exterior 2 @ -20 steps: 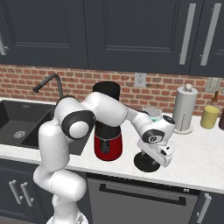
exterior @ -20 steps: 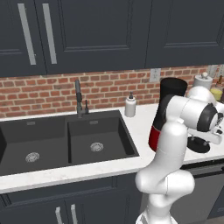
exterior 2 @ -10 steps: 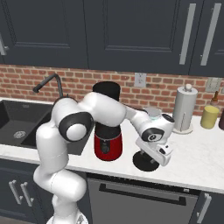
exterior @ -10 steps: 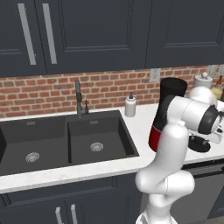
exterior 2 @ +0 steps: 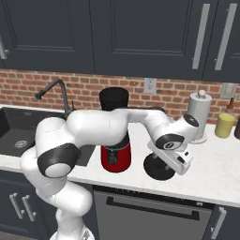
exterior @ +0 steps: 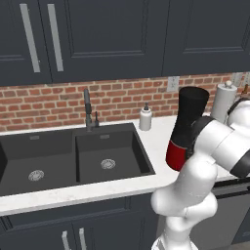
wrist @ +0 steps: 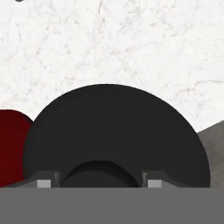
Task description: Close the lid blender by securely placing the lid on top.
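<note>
L base view: blender [exterior: 188, 128] stood on the white counter [exterior: 156, 141] to the right of the sink [exterior: 73, 156], black jar open at the top, red base partly behind the arm's elbow. Soap bottle [exterior: 145, 118] sat by the brick wall, paper towel roll [exterior: 224, 100] behind the jar. Wrist ran off the right edge, so no read on the hand from here.

R base view: lid [exterior 2: 158, 166] was held up off the counter just right of the blender's red base. Gripper [exterior 2: 174, 161] was down over it, hand angled steeply so the fingers could meet the centre knob from above. Yellow bottle [exterior 2: 224, 125] sat well apart, further right by the wall.

Hand view: lid disc took up the middle, knob [wrist: 99, 174] sitting between the two fingertips [wrist: 43, 180], red base at the left. Jaws looked closed in on the knob, narrow gap w/ only the knob in it. Lid was off the marble, lifted.

Judgement: grasp stage done, pickup under way. Knob grip makes sense since the disc is too wide and flat to pinch by the rim. Next needs the rest of the lift, then move over the jar mouth, keep lid level so it seats.
</note>
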Tool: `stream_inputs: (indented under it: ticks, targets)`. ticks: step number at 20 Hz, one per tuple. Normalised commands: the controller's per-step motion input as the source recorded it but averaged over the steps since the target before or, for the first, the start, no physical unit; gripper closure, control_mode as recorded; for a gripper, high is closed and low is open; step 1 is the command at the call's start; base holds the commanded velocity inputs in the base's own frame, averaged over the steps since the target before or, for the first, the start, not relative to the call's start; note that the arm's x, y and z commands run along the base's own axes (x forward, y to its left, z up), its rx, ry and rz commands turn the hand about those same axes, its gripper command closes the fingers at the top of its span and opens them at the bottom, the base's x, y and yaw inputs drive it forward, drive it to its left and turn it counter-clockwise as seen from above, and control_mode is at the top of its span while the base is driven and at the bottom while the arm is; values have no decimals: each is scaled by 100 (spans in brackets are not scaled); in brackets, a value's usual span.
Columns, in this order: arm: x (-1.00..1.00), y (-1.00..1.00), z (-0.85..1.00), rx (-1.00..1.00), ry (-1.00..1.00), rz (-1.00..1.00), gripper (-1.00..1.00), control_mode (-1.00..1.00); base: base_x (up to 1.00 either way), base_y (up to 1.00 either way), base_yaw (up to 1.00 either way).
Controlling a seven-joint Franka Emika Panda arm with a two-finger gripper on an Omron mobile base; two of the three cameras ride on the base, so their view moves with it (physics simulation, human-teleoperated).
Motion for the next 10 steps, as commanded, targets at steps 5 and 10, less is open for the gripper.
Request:
stream_inputs:
  ticks: [5,10]
  targets:
    - [-48,14,100,0,-11,0,100,-100,0,0,0]
    - [-25,42,100,0,-2,0,100,-100,0,0,0]
